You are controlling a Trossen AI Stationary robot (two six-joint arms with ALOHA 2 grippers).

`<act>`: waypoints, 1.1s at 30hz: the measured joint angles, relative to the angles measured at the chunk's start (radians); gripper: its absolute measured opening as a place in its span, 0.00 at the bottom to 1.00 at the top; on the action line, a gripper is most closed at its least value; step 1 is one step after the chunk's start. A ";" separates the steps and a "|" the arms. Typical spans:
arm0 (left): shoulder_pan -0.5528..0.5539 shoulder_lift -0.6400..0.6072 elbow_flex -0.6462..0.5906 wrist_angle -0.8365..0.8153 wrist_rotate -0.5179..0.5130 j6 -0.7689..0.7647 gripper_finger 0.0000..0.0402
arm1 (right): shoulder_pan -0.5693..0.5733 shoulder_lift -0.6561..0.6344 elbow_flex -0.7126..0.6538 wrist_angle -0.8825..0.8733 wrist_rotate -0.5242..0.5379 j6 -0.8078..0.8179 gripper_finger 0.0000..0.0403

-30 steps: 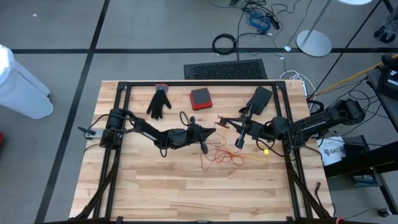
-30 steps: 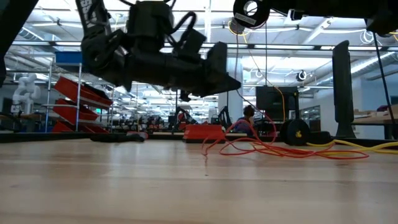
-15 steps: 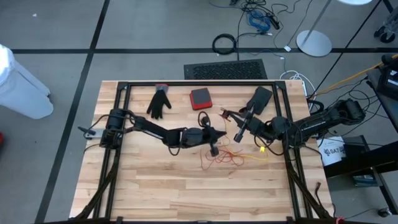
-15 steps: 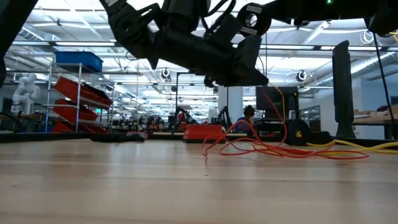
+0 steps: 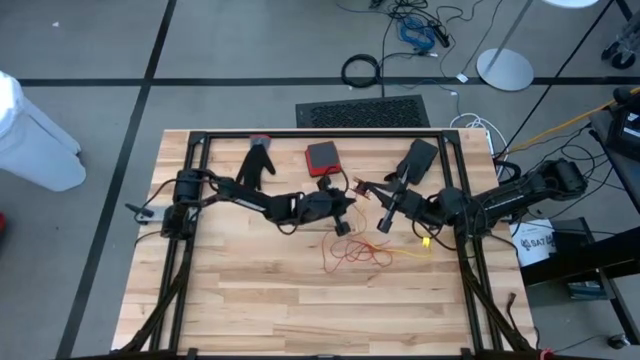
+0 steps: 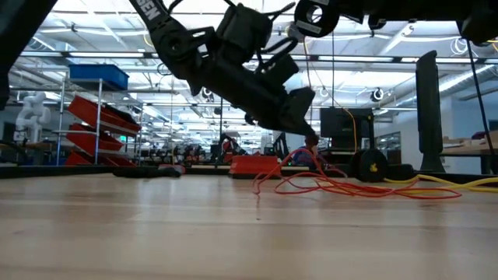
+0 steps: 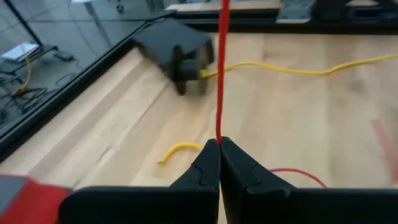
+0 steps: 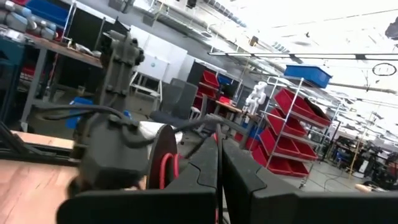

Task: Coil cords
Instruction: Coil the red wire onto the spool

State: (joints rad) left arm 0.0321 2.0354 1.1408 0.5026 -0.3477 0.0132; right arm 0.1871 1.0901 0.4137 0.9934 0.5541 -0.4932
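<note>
Left arm: reaches from the table's left edge across toward the middle, wrist raised above the wood.
Left gripper (image 7: 219, 147): fingers pressed together, pinching the red cord (image 7: 220, 74), which runs taut away from the tips.
Red cord's slack: loose tangle on the table (image 5: 300, 300) just below the left gripper.
Yellow cord (image 7: 292, 68): lies on the wood beyond, apart from the fingers.
Right gripper (image 5: 384, 226): closed, near the middle, just right of the left one; whether it grips any cord cannot be told.

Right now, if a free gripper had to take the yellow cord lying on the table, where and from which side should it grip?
Probably the straight run of the yellow cord on bare table, from above, fingers straddling it. There it lies flat and apart from the red cord tangle; its other stretch runs by the right gripper.
</note>
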 joint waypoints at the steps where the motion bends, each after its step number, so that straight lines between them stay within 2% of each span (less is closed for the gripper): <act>1: 0.009 0.000 0.000 -0.005 0.000 -0.004 0.00 | 0.004 0.000 0.000 0.005 0.000 -0.004 0.00; 16: 0.038 0.000 0.000 -0.027 0.051 -0.033 0.00 | 0.070 -0.002 0.000 0.116 0.000 -0.073 0.00; 19: 0.034 0.000 0.000 -0.026 0.051 -0.033 0.00 | 0.070 -0.001 0.000 0.114 0.048 -0.082 0.00; 22: 0.032 0.000 0.000 -0.023 0.053 -0.033 0.00 | 0.062 0.008 0.000 0.105 0.110 -0.100 0.00; 26: 0.032 0.000 0.000 -0.013 0.056 -0.033 0.00 | 0.038 0.033 0.000 0.114 0.126 -0.092 0.00; 33: 0.032 0.000 0.026 -0.042 0.060 -0.033 0.00 | -0.019 0.133 0.000 0.276 0.154 -0.039 0.00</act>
State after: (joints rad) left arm 0.0639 2.0354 1.1664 0.4606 -0.2880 -0.0196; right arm 0.1678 1.2228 0.4137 1.2696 0.7084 -0.5318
